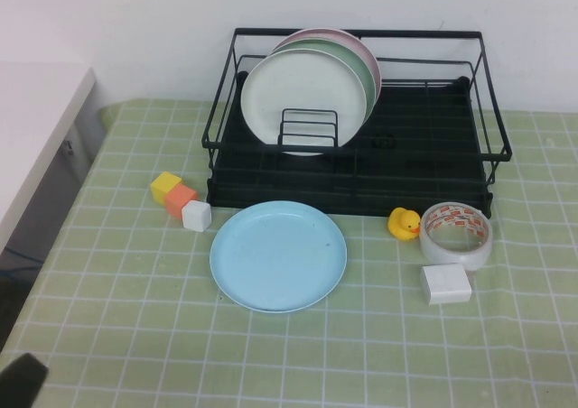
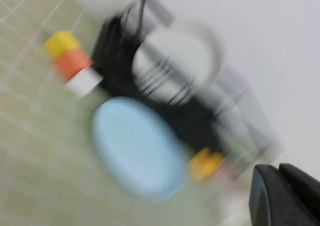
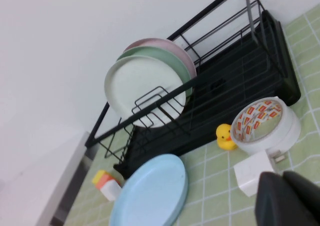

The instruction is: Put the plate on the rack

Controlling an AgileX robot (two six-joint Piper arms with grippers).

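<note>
The light blue plate lies flat on the green checked cloth, just in front of the black wire rack. It also shows in the left wrist view and the right wrist view. The rack holds a white plate, a pale green one and a pink one upright at its left. My left gripper is shut and empty, well back from the plate; a dark part of it shows at the near left corner. My right gripper is shut and empty, well short of a white box.
Yellow, orange and white blocks sit left of the plate. A rubber duck, a tape roll and the white box sit to its right. A white counter edge stands at far left.
</note>
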